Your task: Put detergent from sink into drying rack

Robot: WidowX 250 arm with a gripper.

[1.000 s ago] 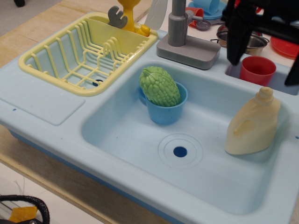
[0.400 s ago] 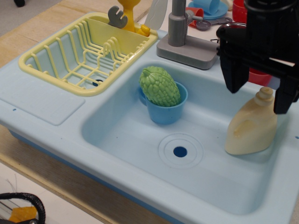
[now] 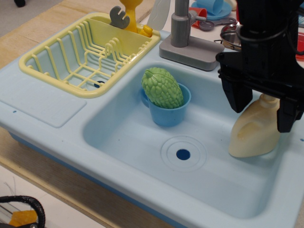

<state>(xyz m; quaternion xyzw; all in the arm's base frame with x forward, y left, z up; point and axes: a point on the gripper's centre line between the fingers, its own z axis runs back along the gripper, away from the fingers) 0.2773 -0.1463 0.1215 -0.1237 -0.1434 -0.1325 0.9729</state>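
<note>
Now the claw (image 3: 262, 108) sits lower than it did a second ago: from well above the red cup at the back it has travelled forward and down, so that its two black fingers (image 3: 236, 92) straddle the neck of the detergent (image 3: 254, 135). Jaws are spread wide, one finger on each side of the bottle's upper part, with no closure visible yet; whether either finger touches the plastic cannot be told. The detergent stands upright at the right-hand side of the sink (image 3: 142, 142), unmoved across the interval, its cap partly hidden behind the claw. Beside the drain, a blue cup (image 3: 168, 111) holds the bumpy green vegetable (image 3: 162, 87). The drying rack (image 3: 71, 59) lies at the far left, well apart. Judged from this, approach is complete and grasping is the pending step; lift and transfer remain.
</note>
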